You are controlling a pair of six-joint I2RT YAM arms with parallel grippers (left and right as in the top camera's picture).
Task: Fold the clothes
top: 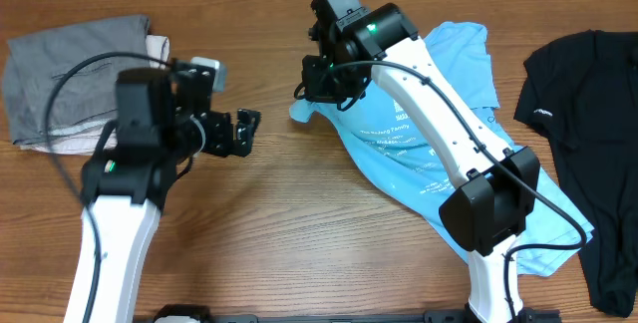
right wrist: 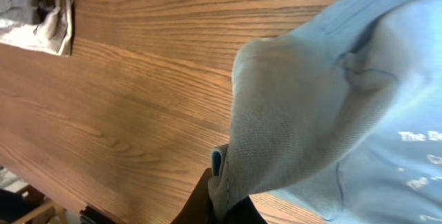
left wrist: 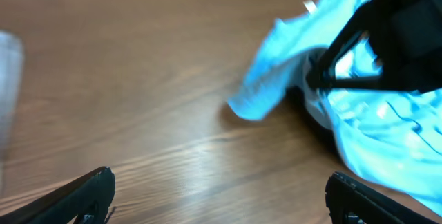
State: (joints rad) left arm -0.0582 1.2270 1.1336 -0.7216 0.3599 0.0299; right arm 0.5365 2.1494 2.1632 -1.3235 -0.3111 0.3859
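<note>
The clothes are a light blue T-shirt (top: 429, 154) with white printed text, spread crumpled across the middle-right of the table. My right gripper (top: 317, 99) is shut on a bunched edge of the T-shirt (right wrist: 304, 106) at its left end, and the cloth drapes from the pinched fold (right wrist: 224, 196). My left gripper (top: 245, 130) hangs open over bare wood, left of the shirt, with nothing between its fingers (left wrist: 83, 196). In the left wrist view the T-shirt (left wrist: 359, 120) lies ahead to the right, with the right arm's black gripper (left wrist: 387, 44) on it.
A grey folded garment (top: 75, 79) over a whitish one lies at the back left (right wrist: 34, 10). A black shirt (top: 588, 144) lies at the right edge. Bare wooden tabletop (top: 279, 223) stretches between the two arms.
</note>
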